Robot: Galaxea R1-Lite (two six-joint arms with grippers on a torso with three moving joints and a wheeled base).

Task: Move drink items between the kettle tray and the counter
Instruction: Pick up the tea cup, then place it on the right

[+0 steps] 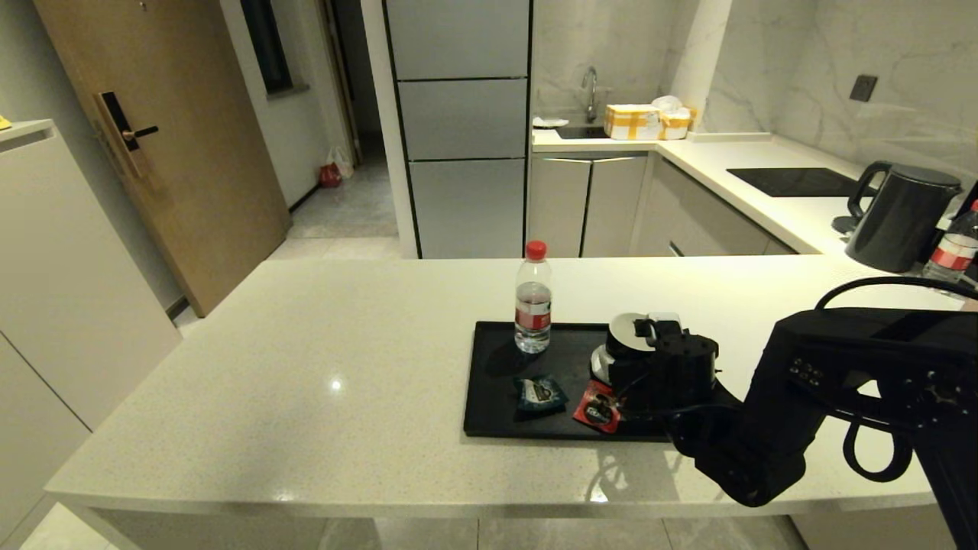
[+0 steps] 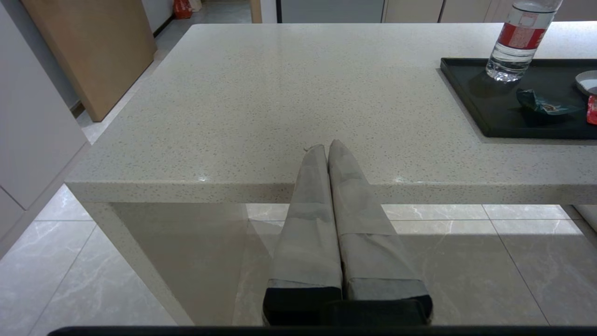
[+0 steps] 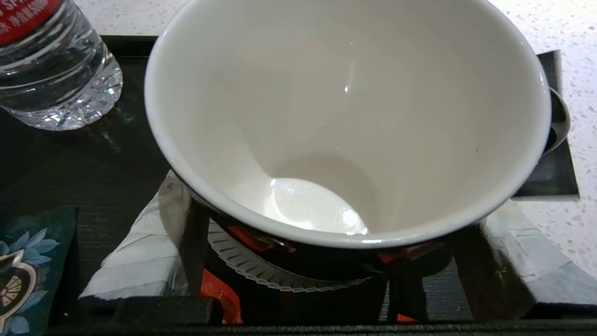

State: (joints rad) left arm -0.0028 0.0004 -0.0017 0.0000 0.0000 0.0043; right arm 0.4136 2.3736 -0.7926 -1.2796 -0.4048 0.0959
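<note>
The right gripper (image 3: 326, 261) sits low in the right of the head view, its taped fingers (image 3: 135, 261) spread either side of the glossy black mug with a white inside (image 3: 345, 116), apparently clasping it over the flat matte black kettle tray (image 1: 489, 397). The dark teal foil sachet (image 1: 539, 394) lies at the tray's front beside a red sachet (image 1: 597, 407). Behind stands a clear red-capped water bottle (image 1: 533, 305). The left gripper (image 2: 329, 154) hovers pressed together well above the off-white speckled stone counter's (image 1: 306, 382) near edge.

Right pincer (image 1: 648, 330) at mug (image 1: 628, 336), tray (image 1: 489, 397).
</note>
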